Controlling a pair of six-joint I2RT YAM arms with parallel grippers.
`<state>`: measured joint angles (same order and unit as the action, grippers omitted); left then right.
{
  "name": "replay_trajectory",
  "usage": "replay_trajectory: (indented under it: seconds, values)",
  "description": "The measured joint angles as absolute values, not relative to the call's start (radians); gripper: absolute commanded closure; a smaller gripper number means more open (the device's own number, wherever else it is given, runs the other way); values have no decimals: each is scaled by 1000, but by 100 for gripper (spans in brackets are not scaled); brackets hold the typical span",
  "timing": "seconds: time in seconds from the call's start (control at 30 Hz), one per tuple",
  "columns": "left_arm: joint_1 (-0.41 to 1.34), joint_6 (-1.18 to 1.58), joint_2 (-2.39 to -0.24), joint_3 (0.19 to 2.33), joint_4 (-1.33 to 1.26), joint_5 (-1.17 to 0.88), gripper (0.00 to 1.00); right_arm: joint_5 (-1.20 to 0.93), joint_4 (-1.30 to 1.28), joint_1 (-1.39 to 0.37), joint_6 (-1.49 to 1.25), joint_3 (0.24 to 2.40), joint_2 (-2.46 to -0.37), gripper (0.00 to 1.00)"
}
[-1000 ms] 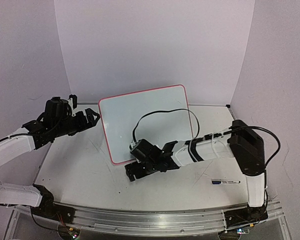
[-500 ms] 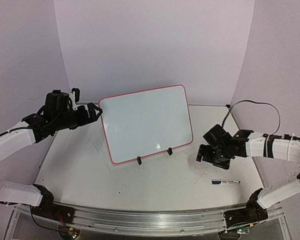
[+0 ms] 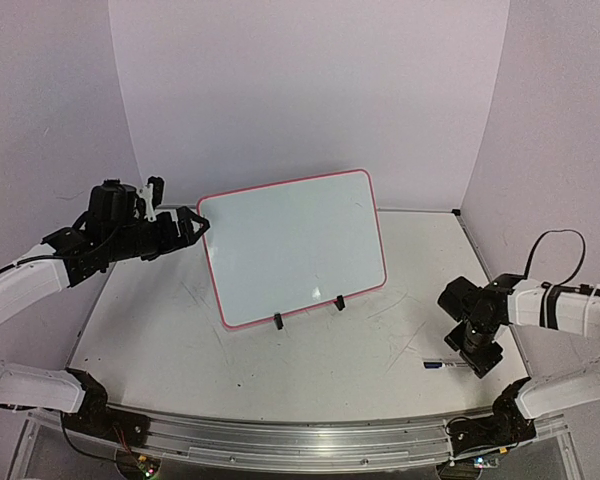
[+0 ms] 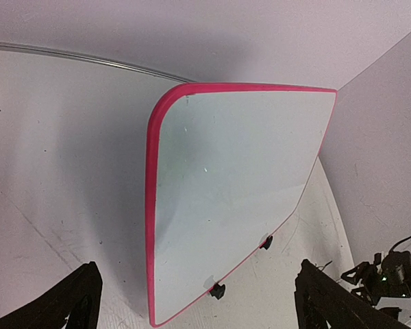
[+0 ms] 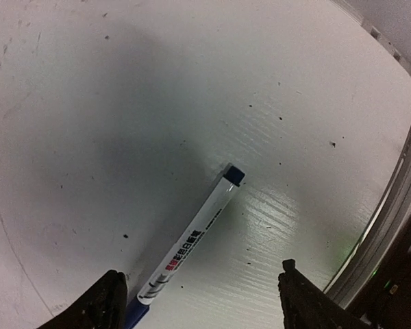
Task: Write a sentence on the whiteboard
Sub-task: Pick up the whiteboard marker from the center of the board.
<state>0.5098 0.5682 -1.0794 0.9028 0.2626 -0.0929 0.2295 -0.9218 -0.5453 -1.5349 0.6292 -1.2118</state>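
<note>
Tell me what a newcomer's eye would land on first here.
The whiteboard, glossy white with a red-pink rim, stands tilted on two black clip feet in the middle of the table, with no writing showing on it. The left pincer hangs open beside its upper left corner. At the table's right, the right pincer hovers open over a marker lying flat.

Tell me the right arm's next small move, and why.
Probably lower the right gripper and close it on the marker. The marker lies loose on the table just below the open jaws, and the whiteboard is blank.
</note>
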Motion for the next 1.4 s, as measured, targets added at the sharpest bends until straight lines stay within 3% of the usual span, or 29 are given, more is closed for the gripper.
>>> replay_trajectory:
  seconds: [0.37,0.53,0.63,0.67,0.77,0.83,0.9,1.03,1.17,1.4]
  values:
    - [538,562,-1060,894,263,-147,1,200,-813,-515,-1567,630,-1404,33]
    - [577,553,-1050,886,264,-156,1,187,-773,-515,-1583,639,-1439,52]
    - [605,554,-1044,886,264,-155,1,182,-751,-514,-1598,637,-1439,59]
    - [609,554,-1043,886,264,-155,2,181,-748,-514,-1604,637,-1439,68]
    - [647,558,-1045,886,264,-147,3,178,-734,-513,-1608,636,-1437,77]
    - [692,567,-1055,886,263,-127,3,174,-723,-513,-1613,635,-1433,94]
    - [731,575,-1068,886,263,-105,3,172,-722,-513,-1609,630,-1426,100]
    - [834,589,-1111,891,262,-53,2,194,-721,-513,-1550,630,-1378,100]
    - [888,622,-1171,896,225,-46,2,207,-653,-513,-1299,673,-1301,100]
    - [947,691,-1327,896,55,-116,4,-159,-102,-543,-667,672,-1064,100]
